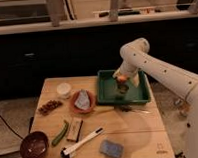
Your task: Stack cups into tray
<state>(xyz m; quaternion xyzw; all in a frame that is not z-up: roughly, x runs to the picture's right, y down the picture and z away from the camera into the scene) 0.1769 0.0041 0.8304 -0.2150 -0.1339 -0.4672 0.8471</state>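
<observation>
My gripper (122,80) is over the green tray (107,95), jaws state cannot tell, at an orange cup (122,78) above a grey cup (121,89) standing upright in the tray, long axis vertical. Tray sits at the wooden table's (140,131) far right.

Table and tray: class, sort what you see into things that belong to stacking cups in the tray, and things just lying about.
Belong to the job:
green tray
orange cup
grey cup
claw, over the tray

Lying about:
maroon bowl
orange dish
blue sponge
white brush
</observation>
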